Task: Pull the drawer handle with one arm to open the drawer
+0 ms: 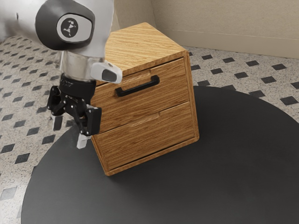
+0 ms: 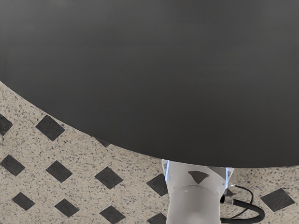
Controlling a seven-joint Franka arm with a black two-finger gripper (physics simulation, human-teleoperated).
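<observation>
One black handle on upper drawer; long axis horizontal

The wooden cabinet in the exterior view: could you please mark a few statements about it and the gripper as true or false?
1. The gripper is clamped on the black handle. False: it hangs beside the cabinet, at the exterior view's left, clear of the handle and holding nothing.
2. The cabinet stands on the dark round table. True.
3. The handle sits on the upper drawer. True.
4. The lower drawer has a handle too. False: its front is bare wood.
5. The upper drawer is pulled far out. False: its front lies about flush with the cabinet.
</observation>
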